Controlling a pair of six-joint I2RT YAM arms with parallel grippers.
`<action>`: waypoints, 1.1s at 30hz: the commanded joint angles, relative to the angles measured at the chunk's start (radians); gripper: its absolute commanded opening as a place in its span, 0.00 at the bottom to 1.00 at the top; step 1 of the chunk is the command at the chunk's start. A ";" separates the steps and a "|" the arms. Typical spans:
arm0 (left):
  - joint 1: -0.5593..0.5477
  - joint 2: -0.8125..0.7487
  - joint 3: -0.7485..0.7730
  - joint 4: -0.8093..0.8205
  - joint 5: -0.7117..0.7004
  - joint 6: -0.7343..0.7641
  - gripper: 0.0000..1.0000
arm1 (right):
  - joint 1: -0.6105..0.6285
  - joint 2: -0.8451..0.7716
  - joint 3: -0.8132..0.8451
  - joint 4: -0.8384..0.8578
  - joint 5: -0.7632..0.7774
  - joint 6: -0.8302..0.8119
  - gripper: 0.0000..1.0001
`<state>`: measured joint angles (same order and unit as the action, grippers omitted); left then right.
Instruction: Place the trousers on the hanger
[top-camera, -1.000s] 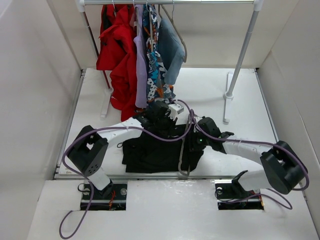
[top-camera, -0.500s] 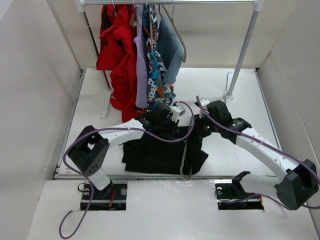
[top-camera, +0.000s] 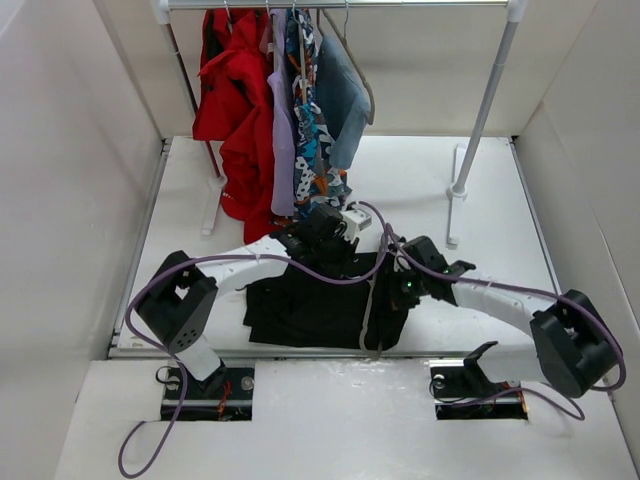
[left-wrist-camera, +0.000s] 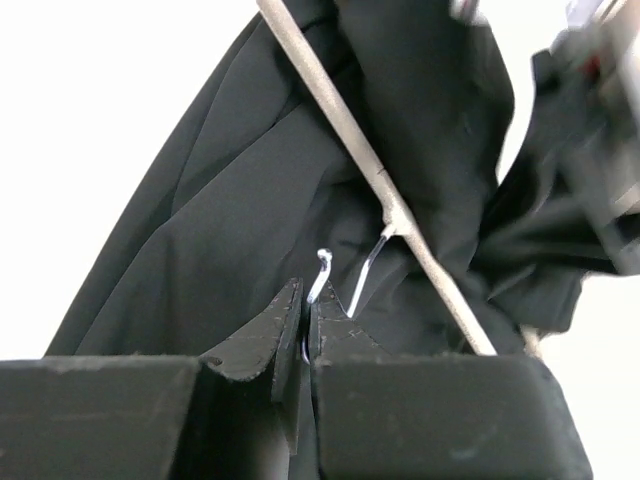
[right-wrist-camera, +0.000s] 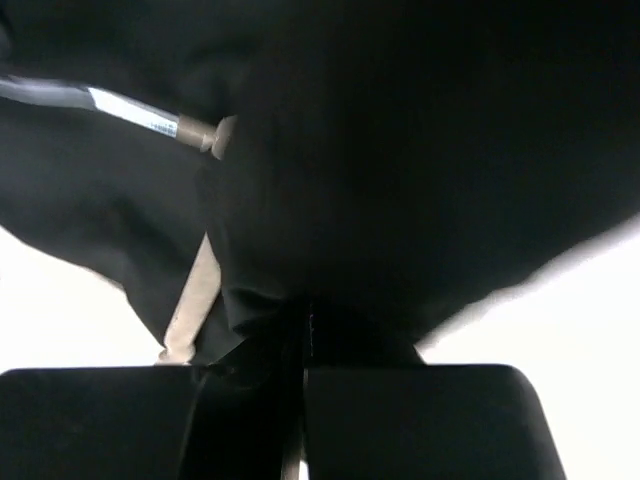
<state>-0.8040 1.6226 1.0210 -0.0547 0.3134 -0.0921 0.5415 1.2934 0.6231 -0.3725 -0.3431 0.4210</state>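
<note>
Near the front edge of the white table (top-camera: 470, 190), the black trousers (top-camera: 300, 305) lie crumpled with the hanger (top-camera: 367, 312) across them. Left fingers (left-wrist-camera: 265, 335) are clamped on its wire hook (left-wrist-camera: 322, 272); right fingers (right-wrist-camera: 262, 352), closed, seem to pinch trouser fabric. Behind stands a clothes rail (top-camera: 490, 90) hung with garments.

The trousers (left-wrist-camera: 230, 200) are showing matt black cloth, the hanger (left-wrist-camera: 330, 105) is seemingly looking like smooth beige plastic, its hook (left-wrist-camera: 318, 282) gleaming as bare metal wire.
</note>
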 joint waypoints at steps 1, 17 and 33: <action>-0.009 -0.004 0.060 -0.065 -0.010 -0.011 0.00 | 0.051 -0.010 -0.074 0.265 -0.096 0.142 0.00; -0.009 0.046 0.168 -0.149 0.133 -0.163 0.00 | -0.004 0.287 -0.068 0.483 -0.142 0.067 0.00; -0.009 0.046 0.171 -0.149 0.058 -0.153 0.00 | 0.049 -0.244 -0.054 -0.144 0.181 0.248 0.36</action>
<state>-0.8059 1.6608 1.1687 -0.1997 0.3668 -0.2451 0.5793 1.0683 0.6041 -0.3985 -0.2424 0.5999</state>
